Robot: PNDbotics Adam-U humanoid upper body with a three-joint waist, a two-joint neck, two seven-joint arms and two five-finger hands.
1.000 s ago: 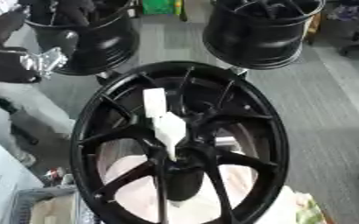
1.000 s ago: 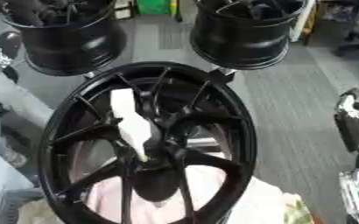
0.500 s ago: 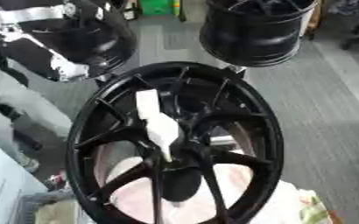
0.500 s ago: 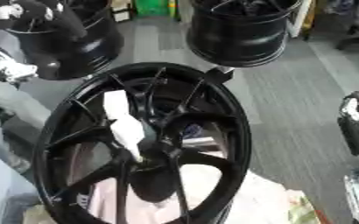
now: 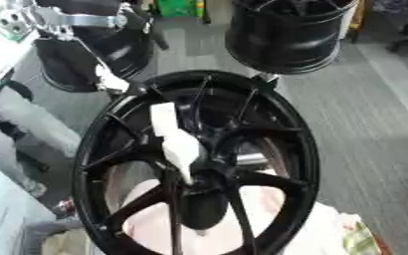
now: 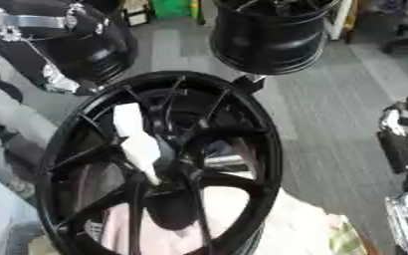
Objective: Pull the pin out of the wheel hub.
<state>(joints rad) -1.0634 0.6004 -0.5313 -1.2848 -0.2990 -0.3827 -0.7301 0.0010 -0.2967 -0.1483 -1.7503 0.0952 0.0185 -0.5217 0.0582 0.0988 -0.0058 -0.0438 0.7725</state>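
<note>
Seemingly untouched, the white tapered plastic pin [image 5: 177, 145] sits in the centre of the glossy black spoked wheel hub [image 5: 281, 149] in the left eye view — nothing pulled yet. Upper left, the black-and-silver left hand [image 5: 112, 82] nears the rim; its fingers cannot be made out. Right eye view: the right hand [image 6: 399, 144] waits at the right edge, finger state unclear.

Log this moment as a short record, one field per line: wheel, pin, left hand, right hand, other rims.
wheel: black spoked wheel hub, face toward the camera
pin: white pin, seated in the centre, slanting up and left, untouched
left hand: left hand at the wheel's upper left rim, fingers unclear
right hand: right hand idle at the right edge
other rims: two black rims standing behind, above the grey floor
</note>
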